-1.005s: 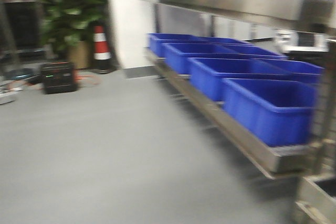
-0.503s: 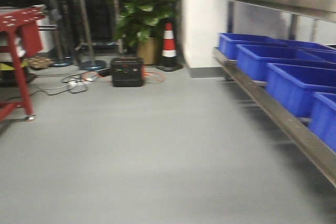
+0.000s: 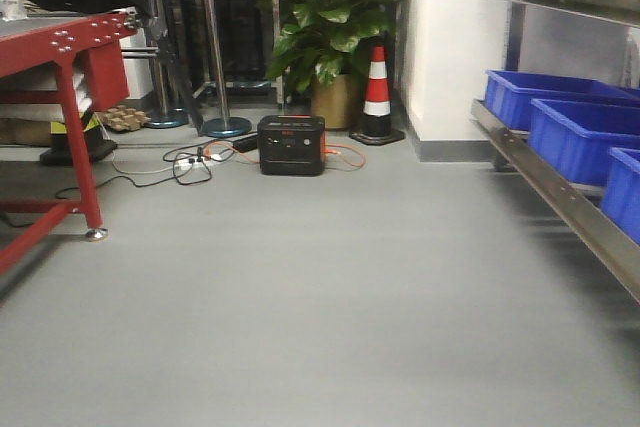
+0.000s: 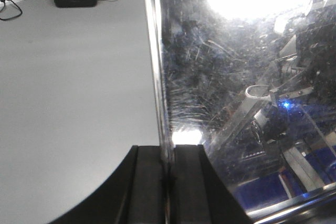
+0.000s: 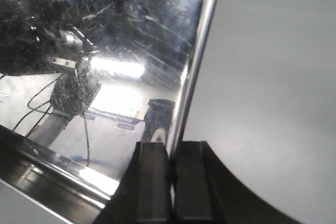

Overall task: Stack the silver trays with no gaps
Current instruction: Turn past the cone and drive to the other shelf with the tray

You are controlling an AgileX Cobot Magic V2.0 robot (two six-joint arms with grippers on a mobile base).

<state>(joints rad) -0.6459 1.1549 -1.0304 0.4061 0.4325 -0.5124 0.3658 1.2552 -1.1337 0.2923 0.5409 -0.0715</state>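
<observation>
Left pincer (image 4: 167, 179), right pincer (image 5: 172, 182): each tight on the rolled rim of a scratched, shiny silver tray (image 4: 236, 77)

The left fingers (image 4: 147, 187) are matte black, flat, rectangular blocks set side by side, flaring into a curved black base (image 4: 113, 211). The right fingers (image 5: 153, 182) look alike: black, squared, with a curved shoulder (image 5: 231, 211).

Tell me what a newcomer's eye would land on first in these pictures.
The scratched, mirror-bright silver tray fills both wrist views, its rim clamped on opposite sides by the left gripper and the right gripper. In the front view, the blue crates on the steel shelf at right and the red-and-white cone beside the potted plant at the back stand out.
</observation>
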